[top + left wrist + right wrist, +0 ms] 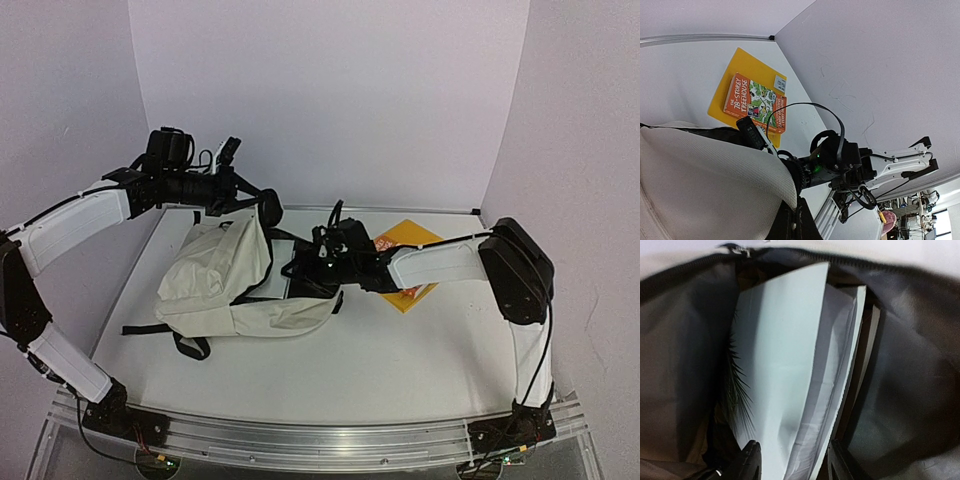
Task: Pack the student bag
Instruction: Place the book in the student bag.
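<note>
The cream student bag [215, 270] lies on the table with its mouth facing right. My left gripper [228, 200] is shut on the bag's upper flap and holds it raised; in the left wrist view the fingers [795, 220] pinch the cream fabric [700, 185] at its edge. My right gripper [318, 262] reaches into the bag's mouth. In the right wrist view the gripper [792, 462] is open around a pale white book [785, 380] with splayed pages, set inside the black lining [680, 365].
An orange storybook [755, 102] lies on a yellow folder [735, 65] to the right of the bag, partly under my right forearm [440, 262]. White walls close in the back and both sides. Black straps [190, 345] trail from the bag's near side.
</note>
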Available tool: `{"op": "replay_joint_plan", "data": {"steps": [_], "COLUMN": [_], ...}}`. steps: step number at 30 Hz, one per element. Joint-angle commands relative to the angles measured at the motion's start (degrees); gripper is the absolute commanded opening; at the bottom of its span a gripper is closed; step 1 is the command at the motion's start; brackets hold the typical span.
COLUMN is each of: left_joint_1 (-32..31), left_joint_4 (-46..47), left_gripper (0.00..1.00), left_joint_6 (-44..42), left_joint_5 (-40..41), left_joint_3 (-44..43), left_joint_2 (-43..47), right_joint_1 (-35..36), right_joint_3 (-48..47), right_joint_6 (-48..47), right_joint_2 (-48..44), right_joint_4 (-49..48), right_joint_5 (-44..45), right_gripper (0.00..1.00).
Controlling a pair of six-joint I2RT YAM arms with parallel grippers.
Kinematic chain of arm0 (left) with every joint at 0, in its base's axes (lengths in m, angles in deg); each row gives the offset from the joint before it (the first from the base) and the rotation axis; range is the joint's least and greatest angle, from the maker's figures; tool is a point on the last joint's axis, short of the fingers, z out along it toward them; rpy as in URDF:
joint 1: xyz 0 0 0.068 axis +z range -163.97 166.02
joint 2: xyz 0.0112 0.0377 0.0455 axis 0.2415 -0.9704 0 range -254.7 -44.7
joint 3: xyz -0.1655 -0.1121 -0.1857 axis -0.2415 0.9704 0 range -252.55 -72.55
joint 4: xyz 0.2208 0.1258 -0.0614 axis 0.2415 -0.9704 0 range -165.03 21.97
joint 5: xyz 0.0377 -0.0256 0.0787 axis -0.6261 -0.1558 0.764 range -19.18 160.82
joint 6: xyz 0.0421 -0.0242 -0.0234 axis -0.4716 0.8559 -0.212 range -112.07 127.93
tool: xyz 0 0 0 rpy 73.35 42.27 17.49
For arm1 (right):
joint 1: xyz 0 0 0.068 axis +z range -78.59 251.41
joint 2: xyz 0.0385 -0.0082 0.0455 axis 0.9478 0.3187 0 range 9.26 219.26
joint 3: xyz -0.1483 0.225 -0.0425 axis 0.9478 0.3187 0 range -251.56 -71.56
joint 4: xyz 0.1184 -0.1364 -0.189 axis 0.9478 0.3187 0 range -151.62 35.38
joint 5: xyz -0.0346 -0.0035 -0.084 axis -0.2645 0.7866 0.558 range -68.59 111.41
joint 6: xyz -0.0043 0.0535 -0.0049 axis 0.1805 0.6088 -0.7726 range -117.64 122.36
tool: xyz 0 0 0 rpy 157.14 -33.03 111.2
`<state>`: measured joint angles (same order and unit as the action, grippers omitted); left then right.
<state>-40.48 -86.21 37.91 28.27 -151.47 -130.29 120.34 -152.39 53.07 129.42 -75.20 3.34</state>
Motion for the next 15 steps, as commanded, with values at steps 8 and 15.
{"op": "replay_joint_plan", "data": {"steps": [8,15], "left_joint_1": [-0.1,-0.7], "left_joint_4": [2.8,3.7], "left_gripper": [0.00,0.00], "left_joint_6": [-1.4,-0.9], "left_joint_5": [-3.5,-4.1], "left_joint_3": [-4.7,-4.6], "left_joint_2": [-1.8,-3.3], "right_joint_1": [0.9,2.4], "right_joint_3": [-7.4,-12.7], "right_joint_6": [0.5,4.0], "right_joint_2": [5.8,12.9], "right_joint_4": [-4.0,-10.7], "right_joint_5": [-5.4,-8.9], "right_gripper": [0.27,0.23]}}
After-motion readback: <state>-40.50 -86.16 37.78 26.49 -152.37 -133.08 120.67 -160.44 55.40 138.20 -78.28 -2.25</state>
